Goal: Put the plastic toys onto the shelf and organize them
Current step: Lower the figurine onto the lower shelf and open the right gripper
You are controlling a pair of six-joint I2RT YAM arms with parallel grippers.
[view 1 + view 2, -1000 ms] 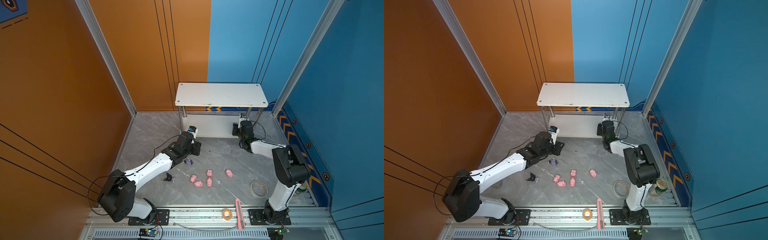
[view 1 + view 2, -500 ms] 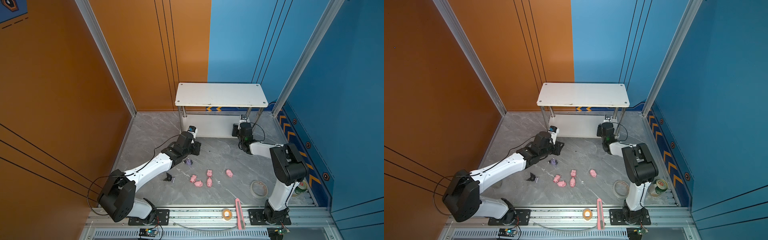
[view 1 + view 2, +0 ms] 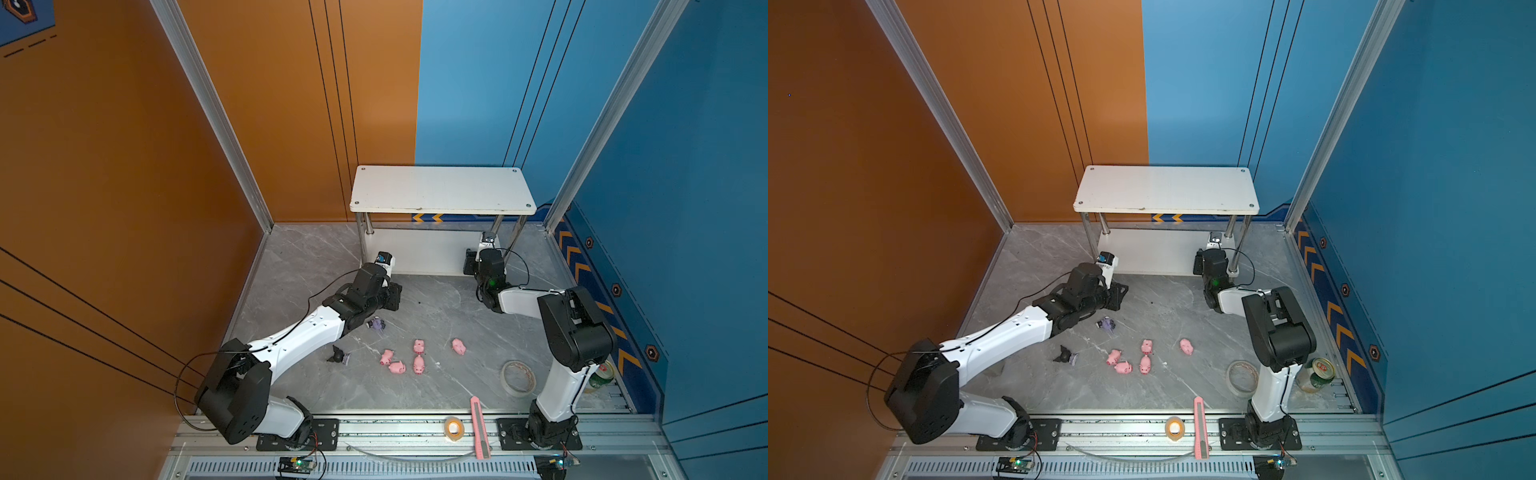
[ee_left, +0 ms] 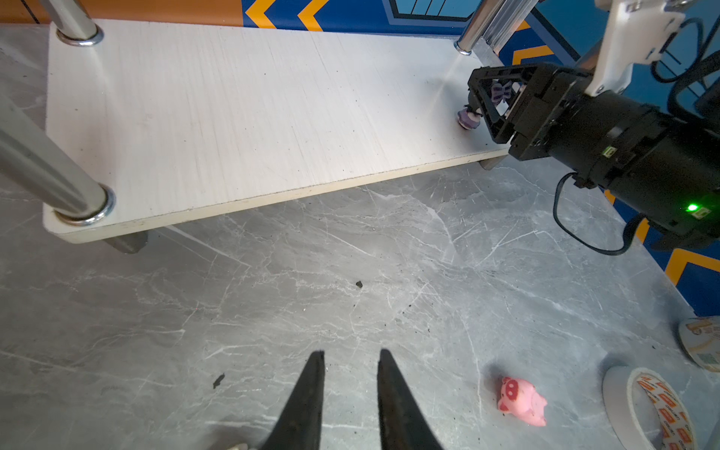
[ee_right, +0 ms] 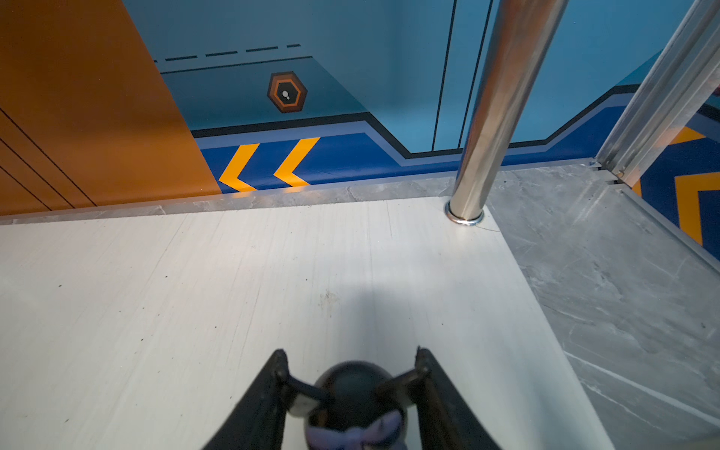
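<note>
Jaws of the right gripper [image 5: 350, 354] clamp a black-eared figurine [image 5: 350, 393] upright, apparently to stand it on the shelf [image 5: 195, 292]; the left gripper [image 4: 350, 352] hovers empty, slightly parted.

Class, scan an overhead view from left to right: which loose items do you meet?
Black-eared toy figurine, purple-and-white figurine, four clustered pink plastic pigs, lone pink pig, long pink utility knife, large whitish tape roll, green can.
</note>
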